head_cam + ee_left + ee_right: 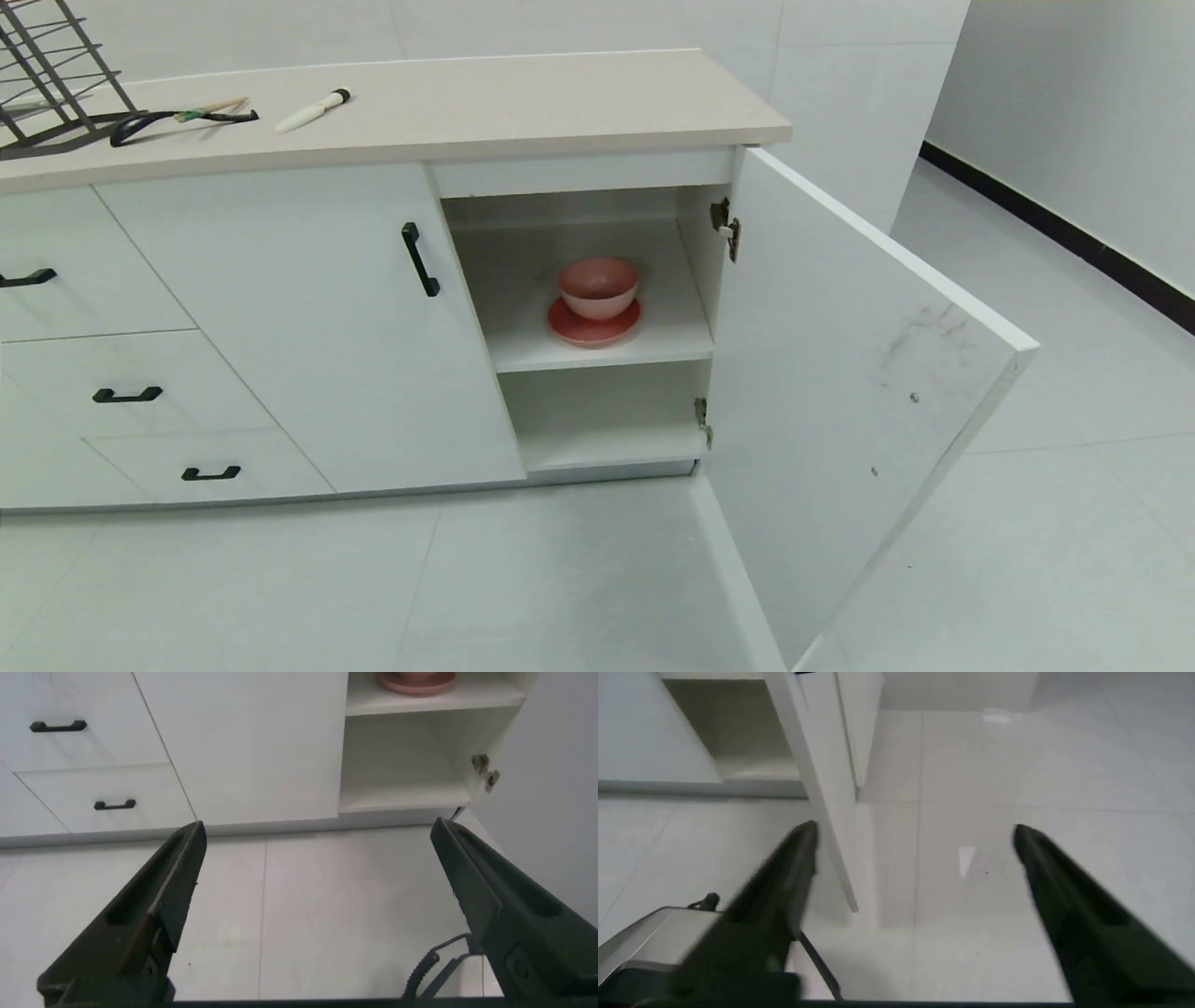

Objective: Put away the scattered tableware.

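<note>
Clearly the pink bowl [598, 286] sits on the red plate [594, 329] on the cabinet's upper shelf [509, 313], with the door [840, 373] wide open on the right. Your left gripper [317, 831] and right gripper [915, 833] hang over the floor, fingers released and empty. That stowing looks done; next you likely fetch the white-handled utensil [313, 110] from the table [560, 93].

**Matt white board, glossy tile, a little bare metal**

The tabletop [560, 103] is a smooth, matt beige slab, stone-like. The cabinet fronts [308, 327] are smooth white board with a low sheen. The open door [840, 392] is scuffed with grey smudges on its inner face. Its hinges [726, 227] are bare metal, and the pull handle [420, 259] is matt black. The bowl [597, 287] and plate [594, 327] look like smooth pink and coral plastic. The floor tiles [280, 588] are pale and glossy. The wire rack [47, 75] is black metal. The left hand [318, 833] and right hand [915, 833] are dark and matt.
</note>
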